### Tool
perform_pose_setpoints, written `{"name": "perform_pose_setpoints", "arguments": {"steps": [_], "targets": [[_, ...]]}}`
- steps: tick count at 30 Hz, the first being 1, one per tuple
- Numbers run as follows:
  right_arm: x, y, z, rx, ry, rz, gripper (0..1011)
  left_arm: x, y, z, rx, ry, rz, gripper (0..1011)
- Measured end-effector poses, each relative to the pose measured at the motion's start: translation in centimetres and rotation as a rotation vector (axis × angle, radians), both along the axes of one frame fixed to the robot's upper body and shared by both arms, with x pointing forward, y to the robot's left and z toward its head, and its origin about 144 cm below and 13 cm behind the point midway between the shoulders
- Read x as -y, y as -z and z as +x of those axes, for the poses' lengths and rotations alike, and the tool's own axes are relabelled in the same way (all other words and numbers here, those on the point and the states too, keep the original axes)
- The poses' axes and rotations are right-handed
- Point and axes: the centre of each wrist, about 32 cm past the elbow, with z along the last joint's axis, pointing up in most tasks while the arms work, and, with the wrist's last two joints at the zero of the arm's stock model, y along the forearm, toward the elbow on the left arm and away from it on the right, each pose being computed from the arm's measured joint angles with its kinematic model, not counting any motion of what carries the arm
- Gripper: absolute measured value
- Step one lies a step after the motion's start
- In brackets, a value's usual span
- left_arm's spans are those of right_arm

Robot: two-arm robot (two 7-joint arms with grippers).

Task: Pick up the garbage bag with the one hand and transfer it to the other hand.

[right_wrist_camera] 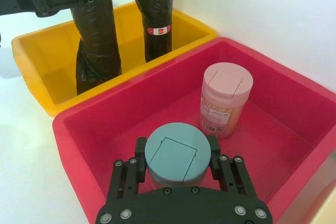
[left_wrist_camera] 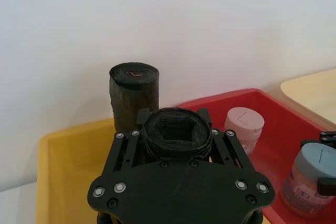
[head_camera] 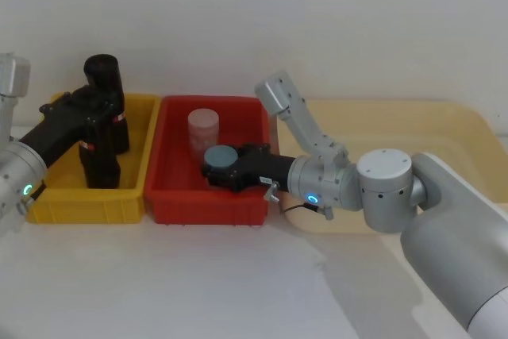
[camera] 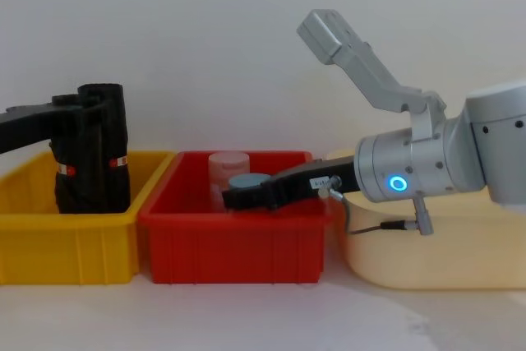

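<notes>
The lift wanted to go straight up, since the second roll (left_wrist_camera: 134, 93) stood just behind and any tilt could knock it or catch the yellow bin (head_camera: 87, 204) wall. The left gripper (left_wrist_camera: 174, 121), low in the centre of its wrist view, was clamped on the garbage bag (right_wrist_camera: 97, 45). Its fingers (left_wrist_camera: 139, 124) hugged both sides just below the roll's top, with the bag upright in the bin at the head view's left. Whether its base had cleared the floor could not be told. The right gripper (right_wrist_camera: 176, 150) sat in the red bin (right_wrist_camera: 84, 135), fingers closed around the blue-lidded jar (left_wrist_camera: 315, 177) — it would need to let go before receiving.
</notes>
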Motion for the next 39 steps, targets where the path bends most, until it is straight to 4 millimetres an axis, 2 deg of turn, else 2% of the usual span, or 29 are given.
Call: {"name": "perform_pose_setpoints", "arguments": {"steps": [25, 39], "targets": [[0.0, 0.0, 0.0, 0.0, 0.0, -0.002, 663, 0.1, 0.0, 0.0, 0.003, 0.006, -0.003, 370], [0.6, -0.8, -0.2, 0.049, -0.029, 0.026, 663, 0.4, -1.4, -0.4, 0.067, 0.039, -0.023, 364]]}}
